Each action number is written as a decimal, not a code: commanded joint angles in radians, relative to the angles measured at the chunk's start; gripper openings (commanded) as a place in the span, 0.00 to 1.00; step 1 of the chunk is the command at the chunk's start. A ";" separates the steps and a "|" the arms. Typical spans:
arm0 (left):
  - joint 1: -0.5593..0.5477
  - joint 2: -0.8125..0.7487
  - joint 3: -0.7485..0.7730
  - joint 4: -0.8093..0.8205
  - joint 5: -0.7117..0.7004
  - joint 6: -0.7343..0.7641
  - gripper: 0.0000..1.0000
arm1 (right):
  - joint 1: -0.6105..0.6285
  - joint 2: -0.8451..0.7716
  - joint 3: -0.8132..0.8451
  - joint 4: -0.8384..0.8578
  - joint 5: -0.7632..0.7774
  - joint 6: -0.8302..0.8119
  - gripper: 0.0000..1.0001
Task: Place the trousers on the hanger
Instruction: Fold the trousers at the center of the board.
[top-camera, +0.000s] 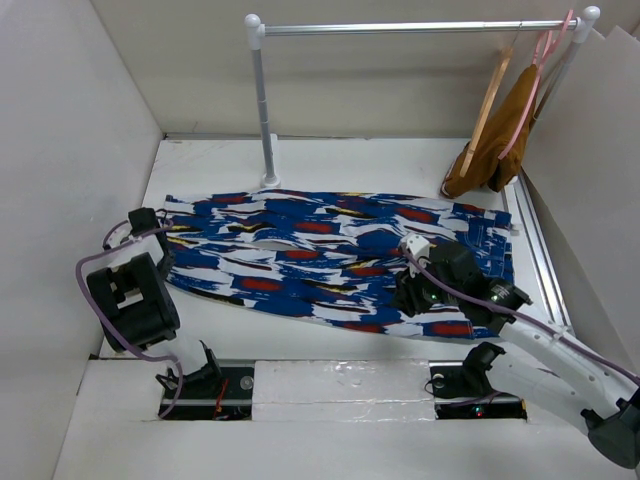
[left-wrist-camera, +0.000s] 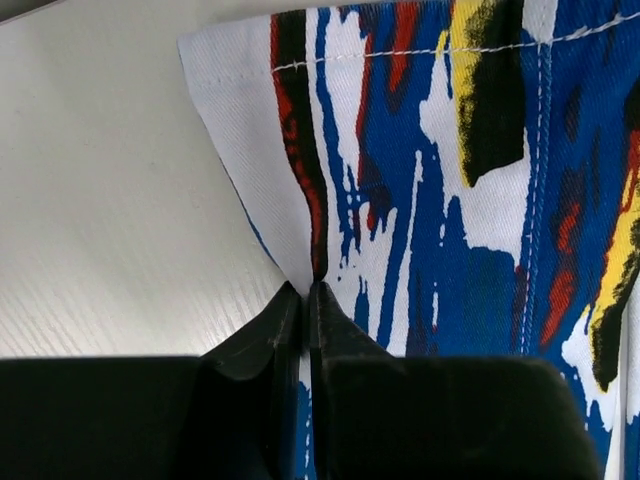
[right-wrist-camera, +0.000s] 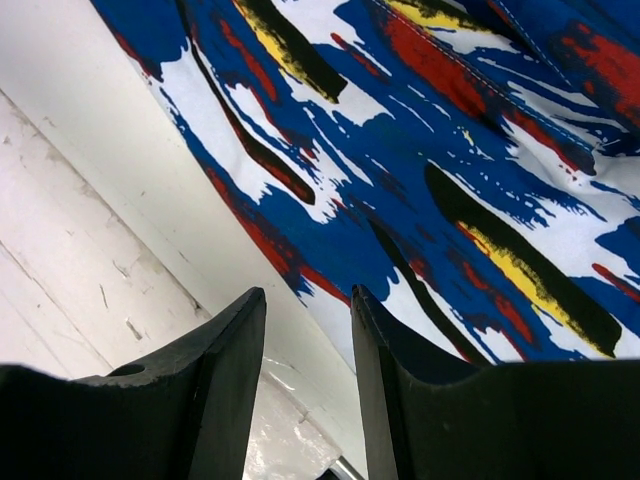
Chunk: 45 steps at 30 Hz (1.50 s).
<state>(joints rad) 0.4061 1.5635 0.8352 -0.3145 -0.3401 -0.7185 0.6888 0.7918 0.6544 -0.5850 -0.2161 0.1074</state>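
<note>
The trousers (top-camera: 330, 255), bright blue with white, red, yellow and black streaks, lie spread flat across the table. At their left end my left gripper (top-camera: 162, 248) is shut on the trousers; in the left wrist view a pinched fold of the trousers (left-wrist-camera: 400, 180) rises from between the closed fingertips of the left gripper (left-wrist-camera: 306, 290). My right gripper (top-camera: 405, 297) stands open over the near edge of the trousers (right-wrist-camera: 420, 150). In the right wrist view the right gripper (right-wrist-camera: 306, 293) holds nothing, one finger over the table and one over cloth. The tan wooden hanger (top-camera: 489, 100) hangs on the rail at the back right.
A white pipe rack with a metal rail (top-camera: 400, 28) stands at the back, its post (top-camera: 266, 120) just behind the trousers. On the rail also hang a thin pink hanger (top-camera: 530, 95) and a mustard-brown garment (top-camera: 497, 150). White walls enclose the table on the left and right.
</note>
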 joint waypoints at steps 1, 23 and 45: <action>0.008 -0.012 0.018 -0.061 0.001 0.040 0.00 | 0.009 0.010 0.031 0.013 0.020 0.012 0.45; -0.170 -0.620 0.217 -0.374 0.006 0.132 0.00 | -0.090 -0.002 0.033 -0.119 -0.068 0.023 0.70; -0.394 -0.864 0.076 -0.242 0.423 0.254 0.00 | -1.058 0.185 -0.038 -0.078 0.386 0.241 0.67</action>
<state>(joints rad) 0.0174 0.7151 0.9474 -0.6071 0.0334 -0.4774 -0.3244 0.9237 0.5629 -0.6933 0.0982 0.3222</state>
